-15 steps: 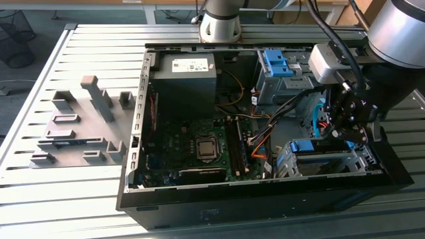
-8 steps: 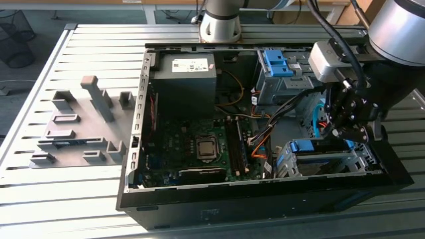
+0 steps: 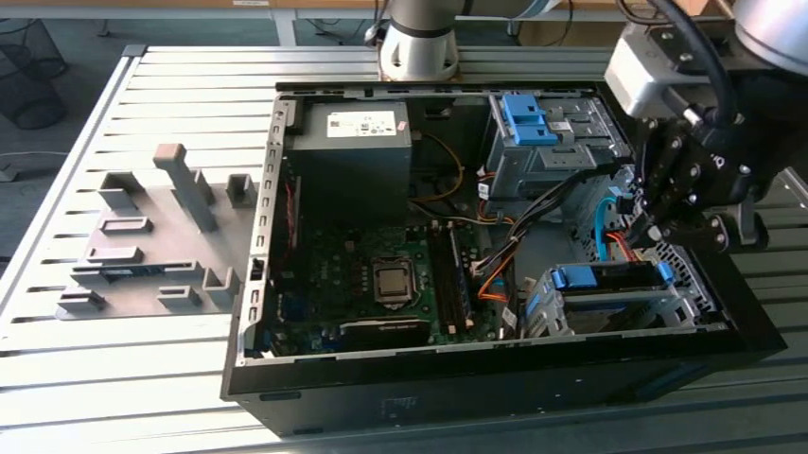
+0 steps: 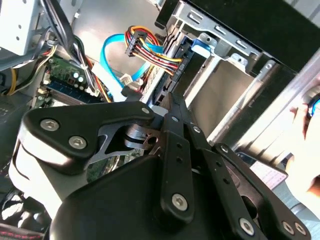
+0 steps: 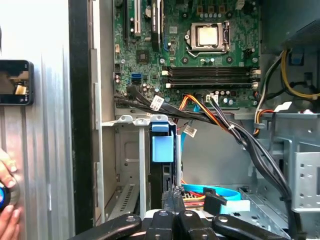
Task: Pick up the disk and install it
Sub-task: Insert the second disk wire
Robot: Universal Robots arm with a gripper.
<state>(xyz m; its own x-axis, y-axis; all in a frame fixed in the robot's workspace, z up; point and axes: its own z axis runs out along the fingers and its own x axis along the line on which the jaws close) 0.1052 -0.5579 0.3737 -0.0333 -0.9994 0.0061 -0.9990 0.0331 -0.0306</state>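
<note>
While the disk (image 5: 162, 150) is sitting in its metal cage (image 5: 130, 165) just under the gripper (image 5: 172, 192), the fingers are pressing together, holding nothing.

The open black metal computer case (image 3: 505, 378) holds a dark green circuit board (image 3: 366, 274) with a square silver processor plate (image 5: 207, 35) and black memory slots (image 5: 210, 75). A flat light blue ribbon cable (image 4: 107, 62) curves beside a bundle of red, yellow, orange and black wires (image 4: 150, 47), and bright blue plastic latches sit on the grey metal drive cages (image 3: 606, 303), one of them a pale blue tab (image 5: 162, 145). The matte black jointed gripper (image 4: 172, 107) carries silver screw heads, and the slatted table (image 3: 127, 369) around the case is pale grey metal bearing a grey plastic block fixture (image 3: 151, 236).
</note>
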